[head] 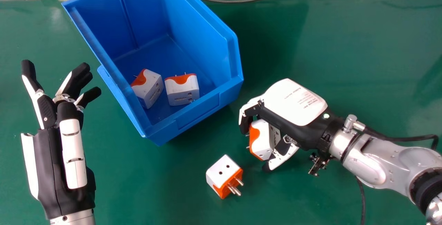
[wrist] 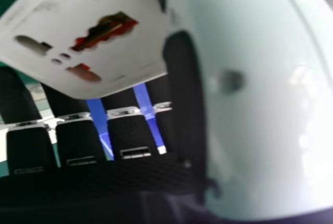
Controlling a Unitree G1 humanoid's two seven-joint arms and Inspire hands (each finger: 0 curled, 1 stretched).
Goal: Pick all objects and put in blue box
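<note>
Right hand has an adapter in its grasp; the blue box should be its next stop

The step in hand looks like the pick-up of a third piece; the right hand, to the right of the box, has its fingers bent round the white and orange adapter, pinching it against the thumb; whether the piece is clear of the green table, I cannot tell. Two adapters lie inside the box, at its near end; a loose adapter waits on the table, nearer than the held one and to its left, prongs pointing right and near. The left hand is at the far left of the scene, fingers spread and holding nothing.

The next move, I judge, calls for enough lift to pass the box's near wall, then a carry leftward and a release over the floor inside; the loose adapter would then remain to be fetched.
</note>
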